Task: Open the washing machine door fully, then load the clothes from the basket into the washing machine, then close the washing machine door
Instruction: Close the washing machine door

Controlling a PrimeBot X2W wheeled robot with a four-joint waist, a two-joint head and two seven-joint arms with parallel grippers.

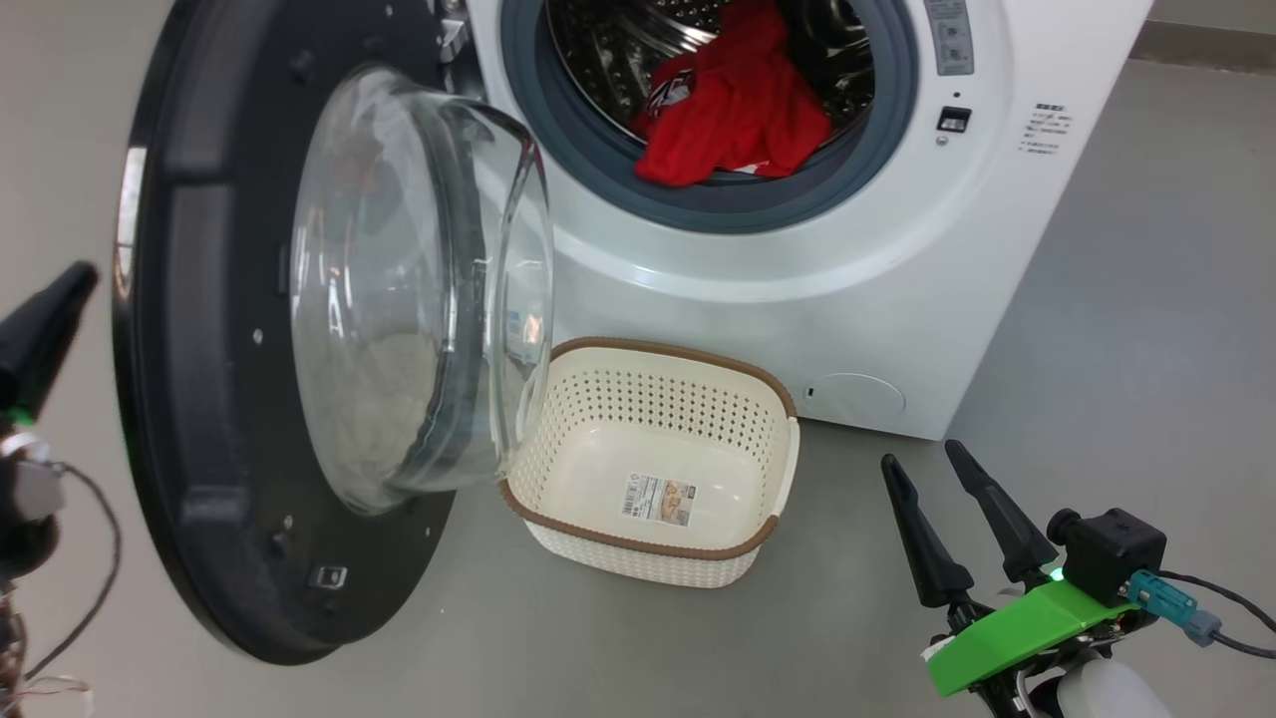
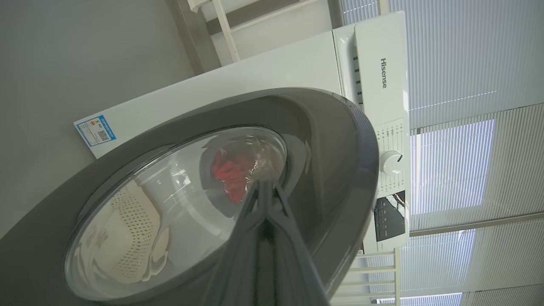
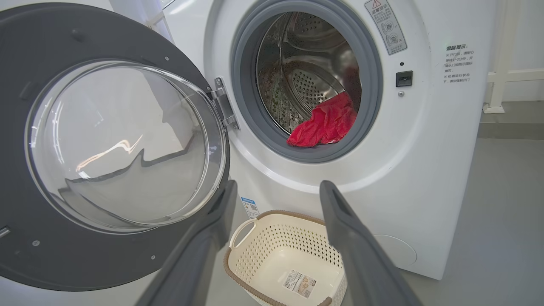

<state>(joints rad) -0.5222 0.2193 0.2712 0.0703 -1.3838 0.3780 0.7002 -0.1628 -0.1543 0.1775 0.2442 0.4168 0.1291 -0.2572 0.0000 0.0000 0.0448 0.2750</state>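
We look down at a white front-loading washing machine (image 1: pixel 897 299) standing on a grey floor (image 1: pixel 1097 349). The washing machine door (image 1: pixel 199 449), round and glossy black, stands swung open to the left on a hinge at the left of the opening. Its inner face is turned toward us, and its clear glass bowl window (image 1: pixel 419 289) bulges out to the right.

The red clothes (image 1: pixel 738 110) lie inside the steel perforated drum (image 3: pixel 306 63), heaped at the low front of the opening. Their near edge rests against the grey rubber ring (image 1: pixel 718 214).

The cream-white basket (image 1: pixel 648 399) sits on the floor just in front of the machine, below the opening and partly behind the glass bowl. A label sticker (image 1: pixel 659 499) shows on its floor. A small round flap (image 1: pixel 855 396) sits low on the machine's front, to the right of the basket.

The left end effector (image 1: pixel 70 289) is closed with nothing between its fingers. It hangs at the far left, close to the outer side of the door. In the left wrist view its joined fingertips point at the door's outer face, and we cannot tell whether they touch it.

The right end effector (image 1: pixel 919 454) is open and holds nothing. It hovers near us at the lower right, apart from the basket and the machine, fingers pointing toward the machine.
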